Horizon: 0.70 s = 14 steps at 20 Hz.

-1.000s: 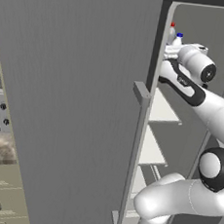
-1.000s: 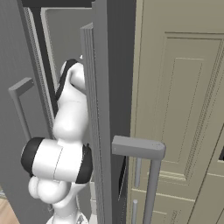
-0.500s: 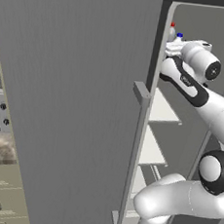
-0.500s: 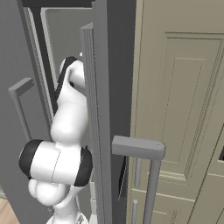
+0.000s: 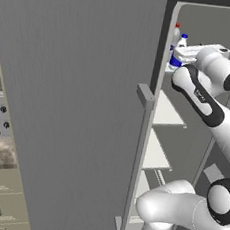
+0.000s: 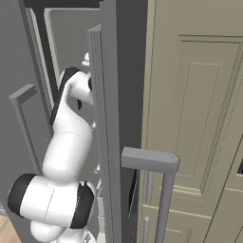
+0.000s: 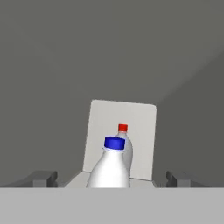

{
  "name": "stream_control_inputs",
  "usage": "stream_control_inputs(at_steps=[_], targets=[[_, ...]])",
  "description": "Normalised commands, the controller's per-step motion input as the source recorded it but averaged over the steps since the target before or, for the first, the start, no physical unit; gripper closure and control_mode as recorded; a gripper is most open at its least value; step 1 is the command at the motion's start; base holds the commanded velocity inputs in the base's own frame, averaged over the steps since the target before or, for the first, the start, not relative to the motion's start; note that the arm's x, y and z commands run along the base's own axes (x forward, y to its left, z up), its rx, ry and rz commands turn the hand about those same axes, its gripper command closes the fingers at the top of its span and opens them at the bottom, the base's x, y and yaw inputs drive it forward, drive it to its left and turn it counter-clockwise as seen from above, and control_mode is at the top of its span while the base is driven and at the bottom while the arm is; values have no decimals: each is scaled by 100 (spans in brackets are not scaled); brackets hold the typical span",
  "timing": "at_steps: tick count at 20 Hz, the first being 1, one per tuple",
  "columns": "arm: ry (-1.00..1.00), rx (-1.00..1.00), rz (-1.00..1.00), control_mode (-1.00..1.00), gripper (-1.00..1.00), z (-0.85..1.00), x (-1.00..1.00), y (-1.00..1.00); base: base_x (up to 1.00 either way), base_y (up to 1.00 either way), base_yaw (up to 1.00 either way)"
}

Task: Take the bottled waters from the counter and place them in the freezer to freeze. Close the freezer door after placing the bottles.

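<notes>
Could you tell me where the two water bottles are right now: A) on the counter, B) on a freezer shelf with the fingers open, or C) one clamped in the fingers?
B: the blue-capped bottle and red-capped bottle stand on the white shelf between spread fingers.

No writing, brand, number or sign can be read anywhere in these pictures. The blue-capped bottle (image 7: 110, 168) and the red-capped bottle (image 7: 124, 146) show plain white bodies in the hand view, and in the left base view a blue label band on the bottle (image 5: 176, 61) is too small to tell any lettering. The freezer door (image 5: 83, 98) is a blank grey panel.
</notes>
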Motion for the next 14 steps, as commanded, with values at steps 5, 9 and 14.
stream_control_inputs(at_steps=[5,9,14], targets=[[10,0,-15,-100,-100,18,-77,13,0,0,0],[16,0,-23,-100,-100,15,-83,16,0,0,0],[21,0,-24,-100,-100,31,-81,11,0,0,0]])
